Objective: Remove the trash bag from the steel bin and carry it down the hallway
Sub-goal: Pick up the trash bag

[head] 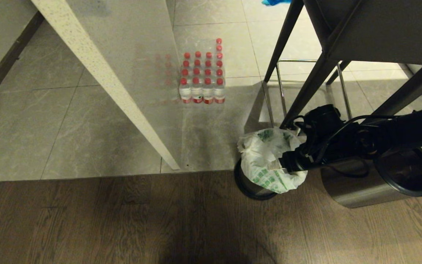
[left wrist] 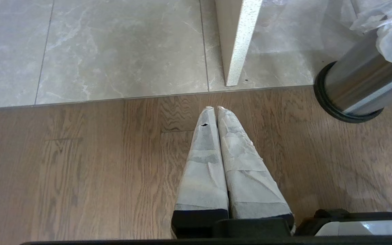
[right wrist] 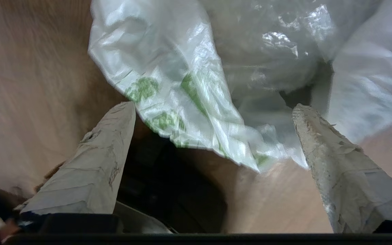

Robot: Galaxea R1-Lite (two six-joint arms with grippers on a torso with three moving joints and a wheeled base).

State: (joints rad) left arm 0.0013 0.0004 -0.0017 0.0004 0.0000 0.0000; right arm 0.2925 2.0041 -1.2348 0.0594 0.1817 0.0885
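Low over brown wood-grain plank flooring (left wrist: 80, 170), the robot's left gripper (left wrist: 215, 108) hangs parked, its tape-wrapped jaws pressed shut on nothing, well apart from the work. Past it, the right gripper (right wrist: 213, 112) reaches in from the robot's right toward the thin, crinkly translucent-white plastic trash bag (head: 269, 161) with green print, which sits bunched in and over the mouth of the small round brushed-steel bin (head: 249, 187) with its black base ring. The bag's rim spills outward over the bin's lip, apparently folded there as a liner, which leaves a loose flap for a pinch. In the right wrist view the jaws stand spread wide, one padded finger (right wrist: 90, 170) on either side of that printed flap; the plastic lies between them but nothing is gripped, and whether it brushes a finger cannot be told. The bag is therefore not yet lifted out. Just beside, under the arm, a second, larger steel bin (head: 379, 183) stands with a dark, unlined interior. Beyond, a pale speckled partition edge (head: 104, 77) crosses grey marble-look floor tiles (head: 68, 128), where a shrink-wrapped pack of red-capped water bottles (head: 203, 77) rests beside black furniture legs (head: 306, 91)
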